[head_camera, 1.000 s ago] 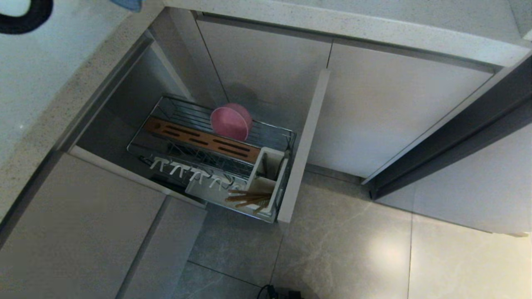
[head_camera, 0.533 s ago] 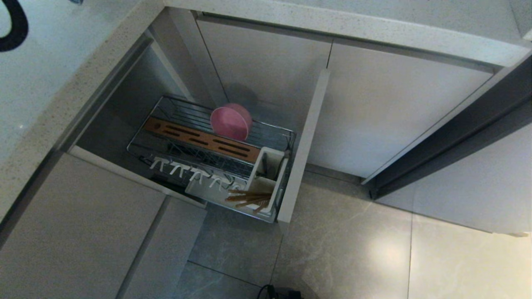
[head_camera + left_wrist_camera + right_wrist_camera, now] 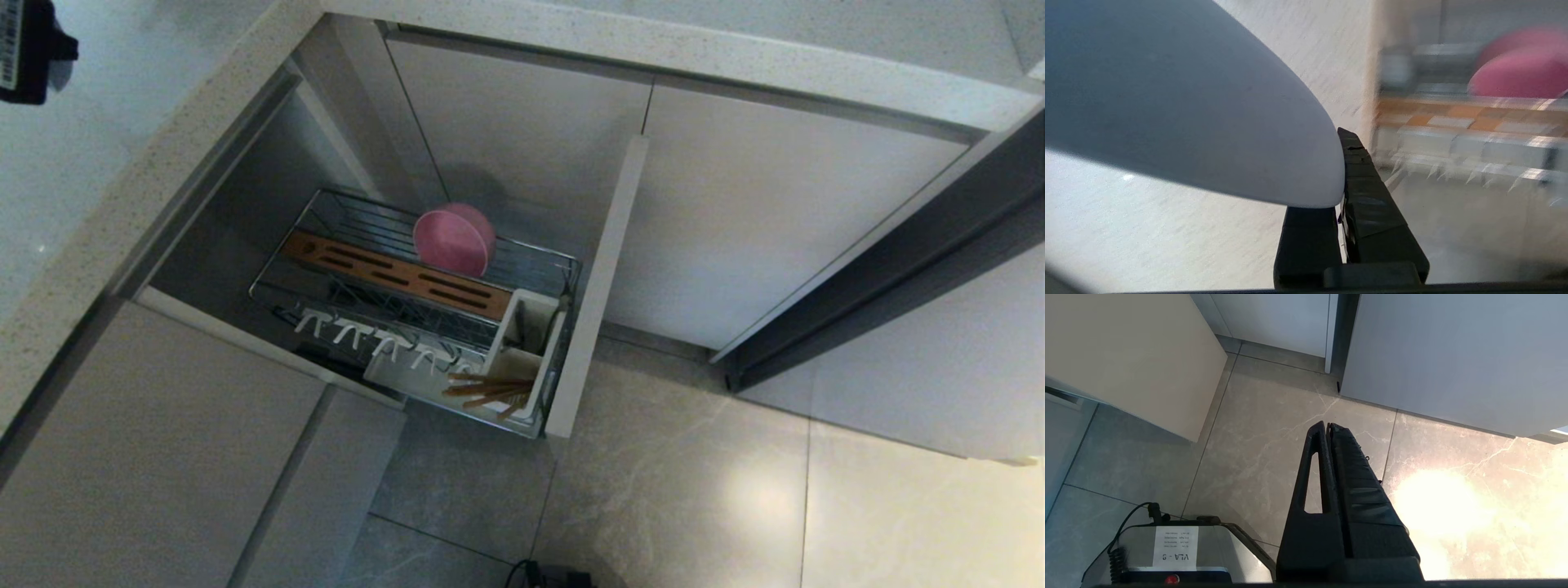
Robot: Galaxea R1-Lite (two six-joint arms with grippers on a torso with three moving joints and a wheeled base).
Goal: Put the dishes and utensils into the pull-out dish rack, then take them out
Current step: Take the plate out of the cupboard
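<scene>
The left gripper (image 3: 1342,171) has its fingers pinched tight on the rim of the light-blue plate (image 3: 1180,102), and that plate fills the whole upper left of the left wrist view. Gripping it by the edge looks deliberate: a plate carried on edge can lift straight out from between the rack's wires. Its broad face turns toward the camera, and its edge runs down and to the right into the jaws. In the head view only a dark corner of the left arm (image 3: 28,49) shows, at the far upper left above the countertop (image 3: 98,188).

Down in the middle of the head view, the pull-out dish rack (image 3: 563,269) stands drawn out of the cabinet, its beige front panel (image 3: 600,278) running from upper right to lower left. The pink bowl (image 3: 453,238) stands on its edge among the wires at the back, its opening turned toward the lower left. The chopsticks (image 3: 490,390) lie in the white caddy (image 3: 522,343) at the lower end of the rack, their long axis nearly level across the frame, tips toward the left. The slotted wooden strip (image 3: 392,273) runs diagonally, upper left to lower right.

The right gripper (image 3: 1327,428) hangs over the floor tiles (image 3: 1257,428), fingers pressed together, holding nothing.

By my reading, the plate is being unloaded toward the countertop.
</scene>
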